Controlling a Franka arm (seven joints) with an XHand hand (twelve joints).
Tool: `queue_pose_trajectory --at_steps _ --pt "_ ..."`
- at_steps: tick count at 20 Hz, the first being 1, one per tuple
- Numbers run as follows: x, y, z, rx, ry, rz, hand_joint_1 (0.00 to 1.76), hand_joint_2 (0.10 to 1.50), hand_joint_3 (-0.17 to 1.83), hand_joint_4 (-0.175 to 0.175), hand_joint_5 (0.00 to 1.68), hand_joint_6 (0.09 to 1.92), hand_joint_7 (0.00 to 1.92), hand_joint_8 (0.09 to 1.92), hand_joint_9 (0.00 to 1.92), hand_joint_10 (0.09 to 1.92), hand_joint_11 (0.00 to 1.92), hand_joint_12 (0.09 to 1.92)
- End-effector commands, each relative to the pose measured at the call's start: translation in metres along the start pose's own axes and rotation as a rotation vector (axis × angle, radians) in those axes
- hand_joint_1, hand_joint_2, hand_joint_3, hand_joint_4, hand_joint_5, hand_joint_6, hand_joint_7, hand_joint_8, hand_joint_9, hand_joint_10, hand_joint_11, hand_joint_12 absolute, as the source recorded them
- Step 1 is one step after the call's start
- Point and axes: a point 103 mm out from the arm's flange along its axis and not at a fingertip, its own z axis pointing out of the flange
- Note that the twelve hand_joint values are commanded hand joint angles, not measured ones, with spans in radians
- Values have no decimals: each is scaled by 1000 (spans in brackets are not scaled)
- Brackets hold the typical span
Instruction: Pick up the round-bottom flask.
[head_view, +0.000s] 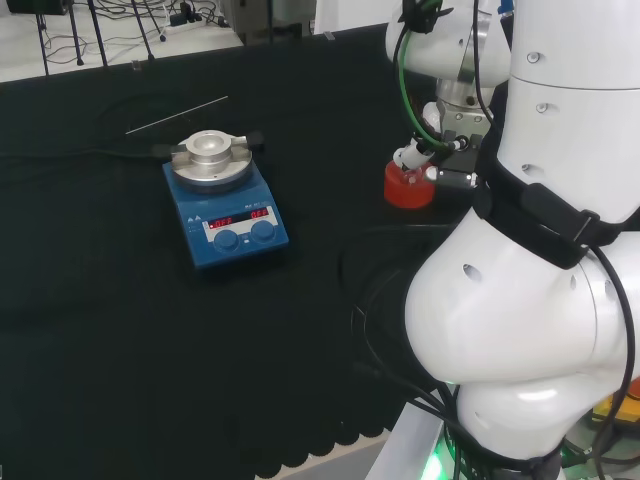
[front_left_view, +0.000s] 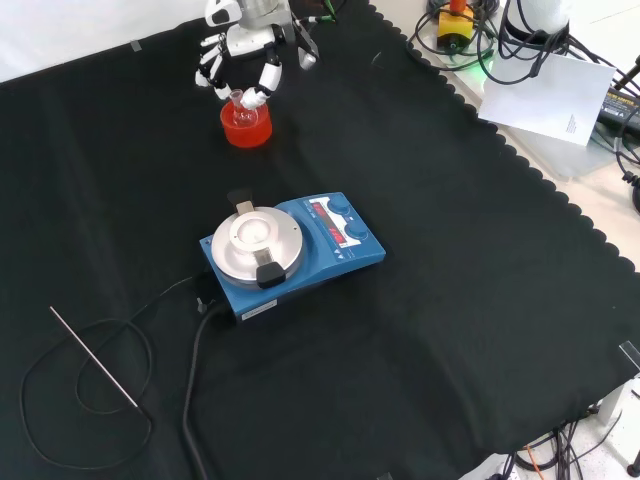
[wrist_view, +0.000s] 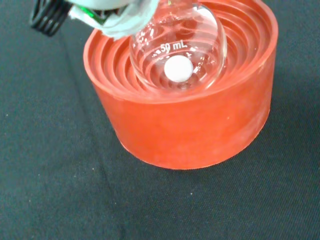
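The hand hangs over the round-bottom flask seated in its red stand; fingers spread apart around the neck.

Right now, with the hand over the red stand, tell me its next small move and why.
Probably curl the fingers in around the flask's neck before any lift. In the front view the hand sits just above the round-bottom flask, fingers spread on either side of the neck, not yet clearly closed on it. The wrist view shows the bulb seated in the red ribbed stand, so nothing has been raised yet.
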Motion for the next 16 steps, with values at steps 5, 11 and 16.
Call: queue_pose_trajectory --at_steps 5,11,16 --pt "7 -2 3 -16 -37 7 956 786 561 4 918 955 338 694 514 696 53 1383" --pt "3 -2 -7 -64 -73 14 1060 774 613 169 1063 1017 461 662 631 626 149 1349" --pt "8 -2 -16 -75 -62 -1 1069 727 708 164 1071 1045 505 665 672 617 182 1347"
